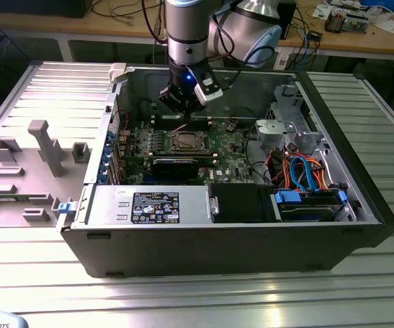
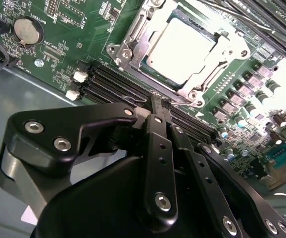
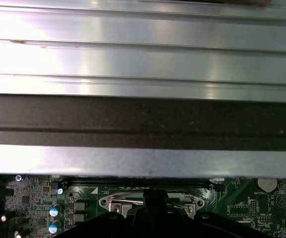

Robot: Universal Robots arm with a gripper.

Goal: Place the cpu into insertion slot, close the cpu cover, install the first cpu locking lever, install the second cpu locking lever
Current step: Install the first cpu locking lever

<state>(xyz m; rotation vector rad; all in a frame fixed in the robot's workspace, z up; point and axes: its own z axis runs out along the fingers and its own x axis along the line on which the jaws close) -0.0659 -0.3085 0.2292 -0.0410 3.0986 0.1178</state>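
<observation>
My gripper (image 2: 158, 101) shut tight, holding nothing, above memory slots (image 2: 115, 84). Cpu (image 2: 182, 44) sits in insertion slot (image 2: 133, 47), upper middle, cpu cover (image 2: 214, 69) down.

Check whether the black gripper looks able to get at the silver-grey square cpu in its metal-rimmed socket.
Probably yes: the gripper hangs just beside the cpu, fingers together, and nothing lies between them; a silvery frame surrounds the chip's exposed top.

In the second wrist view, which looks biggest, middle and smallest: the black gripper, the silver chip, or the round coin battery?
1. Gripper, though it sits nearest the camera, which swells it.
2. Chip, seated under its metal frame.
3. Coin battery.
</observation>
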